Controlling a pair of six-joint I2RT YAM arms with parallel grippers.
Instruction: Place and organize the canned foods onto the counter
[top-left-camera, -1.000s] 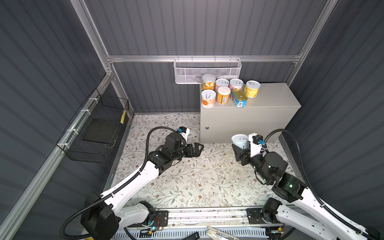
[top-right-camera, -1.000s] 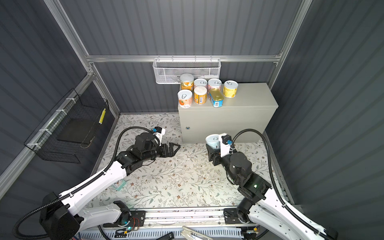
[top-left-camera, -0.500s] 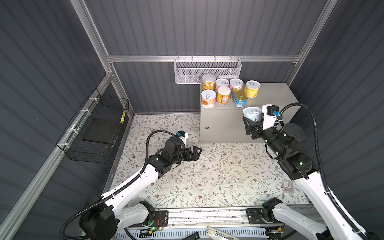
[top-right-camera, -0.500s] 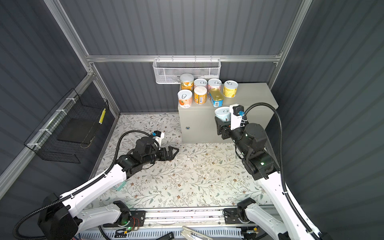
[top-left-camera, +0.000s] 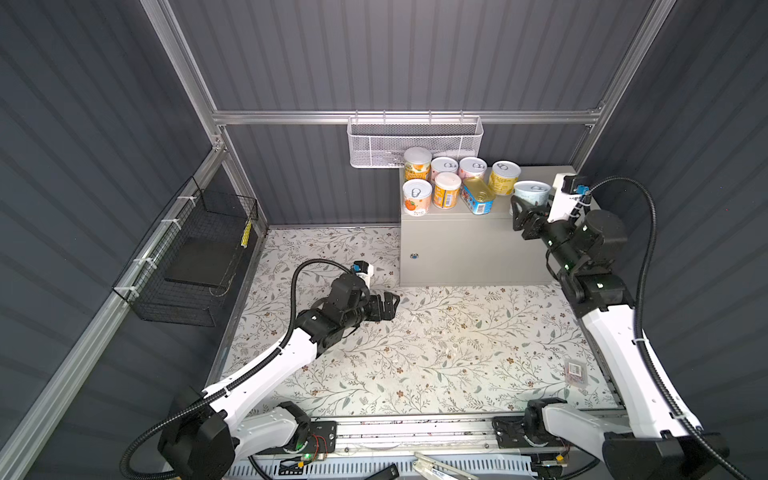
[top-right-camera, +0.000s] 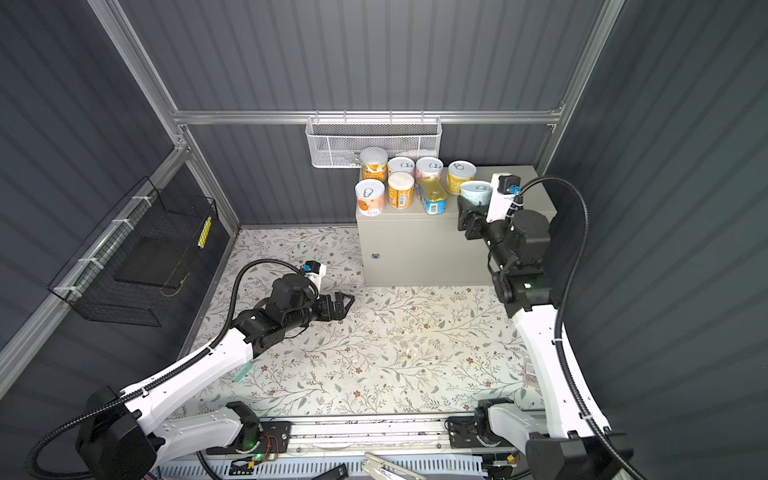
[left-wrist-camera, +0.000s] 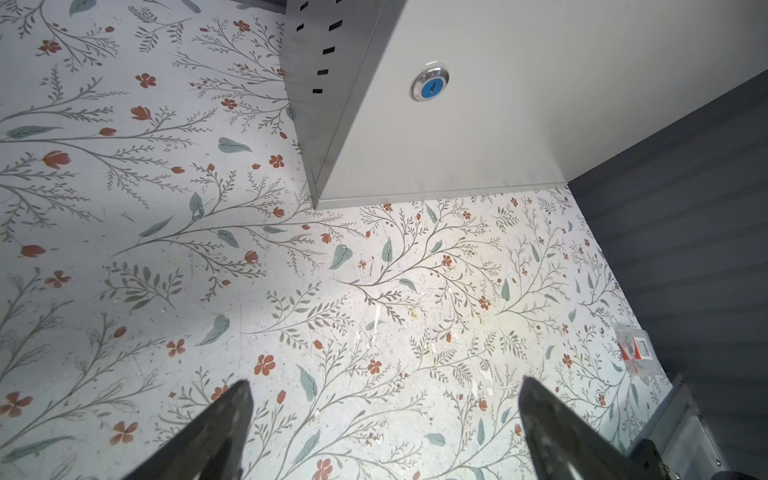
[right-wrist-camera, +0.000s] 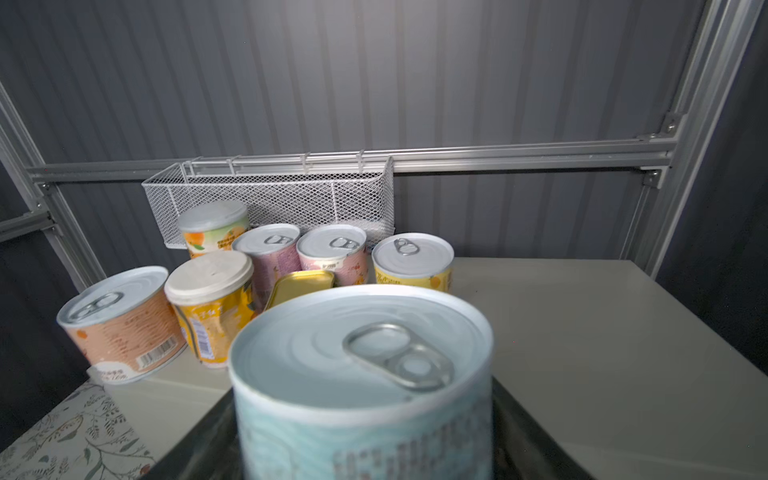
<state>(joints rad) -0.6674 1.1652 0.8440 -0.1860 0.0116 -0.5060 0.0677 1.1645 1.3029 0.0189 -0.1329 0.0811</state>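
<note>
A: Right hand (top-left-camera: 520, 210) status?
B: Clenched on the pale-blue tin (top-left-camera: 532, 194) — upright, pull-tab up, jaws on its sides.
A: Where's that tin?
B: Over the surface (top-left-camera: 465, 249), near its front edge, just beside the yellow tin (top-left-camera: 503, 178) on the right arm's side. Can't tell if its base touches.
A: Other tins?
B: Seven on the surface, tight cluster at the end by the white mesh basket (top-left-camera: 415, 141). Back row: orange tin (top-left-camera: 417, 164) with a white lid, pink tin (top-left-camera: 444, 168), second pink tin (top-left-camera: 472, 168), then the yellow one. Front row: peach tin (top-left-camera: 417, 203) with a pull-tab, yellow-orange tin (top-left-camera: 447, 190) with a white lid, blue oblong tin (top-left-camera: 477, 196) with a gold top.
A: Left hand (top-left-camera: 386, 305)?
B: Released — jaws wide, nothing between them. Low over the floral floor mat (top-left-camera: 436, 353), well apart from the tins. Its wrist view shows the surface's front and the round lock (left-wrist-camera: 430, 85).
</note>
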